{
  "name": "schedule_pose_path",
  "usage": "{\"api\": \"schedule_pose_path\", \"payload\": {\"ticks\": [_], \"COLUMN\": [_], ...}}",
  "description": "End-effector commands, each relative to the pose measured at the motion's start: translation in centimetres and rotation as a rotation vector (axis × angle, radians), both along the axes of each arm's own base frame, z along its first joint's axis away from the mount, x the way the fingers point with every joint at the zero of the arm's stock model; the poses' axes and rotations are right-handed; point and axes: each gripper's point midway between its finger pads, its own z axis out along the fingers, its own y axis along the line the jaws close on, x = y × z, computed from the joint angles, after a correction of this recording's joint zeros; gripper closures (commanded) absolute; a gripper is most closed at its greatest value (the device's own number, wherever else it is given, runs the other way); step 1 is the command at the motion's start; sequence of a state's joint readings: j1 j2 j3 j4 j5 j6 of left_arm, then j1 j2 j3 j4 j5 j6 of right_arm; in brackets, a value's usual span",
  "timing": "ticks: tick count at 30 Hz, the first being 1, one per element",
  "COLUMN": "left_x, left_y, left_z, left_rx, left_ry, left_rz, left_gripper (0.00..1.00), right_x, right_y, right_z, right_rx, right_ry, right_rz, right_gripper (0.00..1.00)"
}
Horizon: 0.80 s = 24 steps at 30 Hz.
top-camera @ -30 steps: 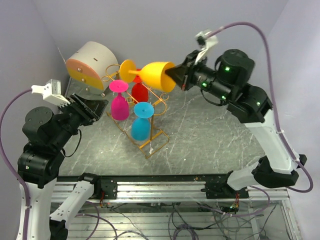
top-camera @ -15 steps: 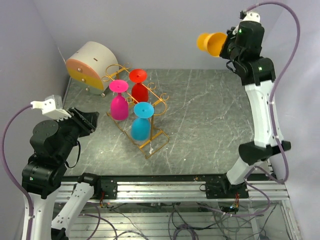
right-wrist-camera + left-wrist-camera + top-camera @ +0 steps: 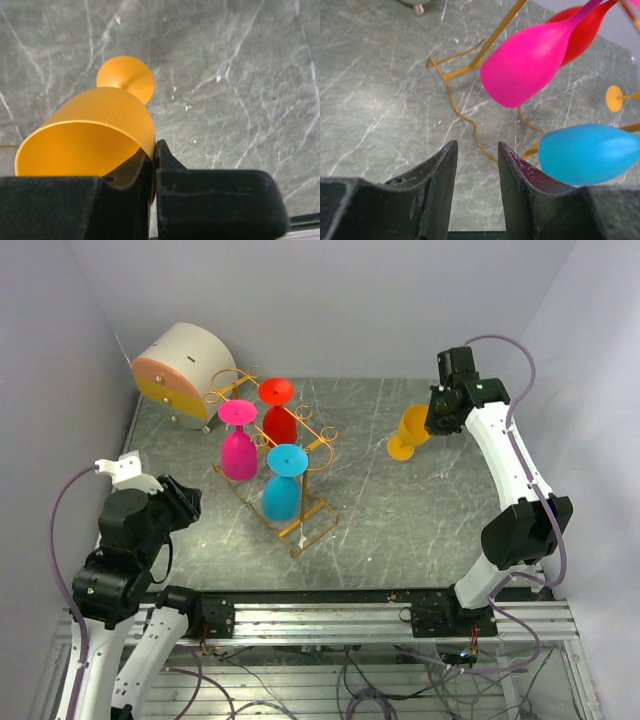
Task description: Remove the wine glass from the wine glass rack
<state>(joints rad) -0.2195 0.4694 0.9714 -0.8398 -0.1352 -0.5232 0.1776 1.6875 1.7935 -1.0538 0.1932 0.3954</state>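
Observation:
My right gripper (image 3: 436, 419) is shut on the rim of an orange wine glass (image 3: 410, 431), one finger inside the bowl and one outside. The glass is bowl up with its foot at or just above the grey table, right of the rack; it is at the left in the right wrist view (image 3: 95, 125). The gold wire rack (image 3: 300, 510) stands left of centre with pink (image 3: 238, 450), red (image 3: 279, 418) and blue (image 3: 282, 490) glasses hanging upside down. My left gripper (image 3: 476, 150) is open and empty, well above the table at the near left, facing the pink (image 3: 530, 65) and blue (image 3: 590, 152) glasses.
A round cream-and-orange drum (image 3: 178, 368) sits at the back left corner, behind the rack. Grey walls close in the table on the left, back and right. Bare marbled table (image 3: 420, 510) lies between the rack and the right arm.
My right arm has swung the orange glass from the rack up toward the back right, then down to the table, turning it bowl up. My left arm has pulled back toward the near left.

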Motion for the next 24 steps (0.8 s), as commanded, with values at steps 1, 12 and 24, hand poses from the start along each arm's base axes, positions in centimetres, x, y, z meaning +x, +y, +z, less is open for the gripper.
{"api": "schedule_pose_path", "payload": {"ticks": [1, 12, 24], "left_x": [0.4, 0.4, 0.3], "left_y": [-0.1, -0.3, -0.2], "left_z": [-0.9, -2.1, -2.2], "left_rx": [-0.001, -0.015, -0.016], "left_ry": [0.000, 0.019, 0.020], "left_rz": [0.002, -0.002, 0.005], "left_gripper": [0.52, 0.52, 0.51], "right_x": [-1.2, -2.4, -2.1], "right_y": [0.3, -0.8, -0.8], "right_z": [-0.6, -5.8, -7.9], "right_rx": [0.036, -0.024, -0.019], "right_ry": [0.012, 0.131, 0.141], "right_rz": [0.034, -0.009, -0.045], "right_gripper": [1.00, 1.00, 0.97]}}
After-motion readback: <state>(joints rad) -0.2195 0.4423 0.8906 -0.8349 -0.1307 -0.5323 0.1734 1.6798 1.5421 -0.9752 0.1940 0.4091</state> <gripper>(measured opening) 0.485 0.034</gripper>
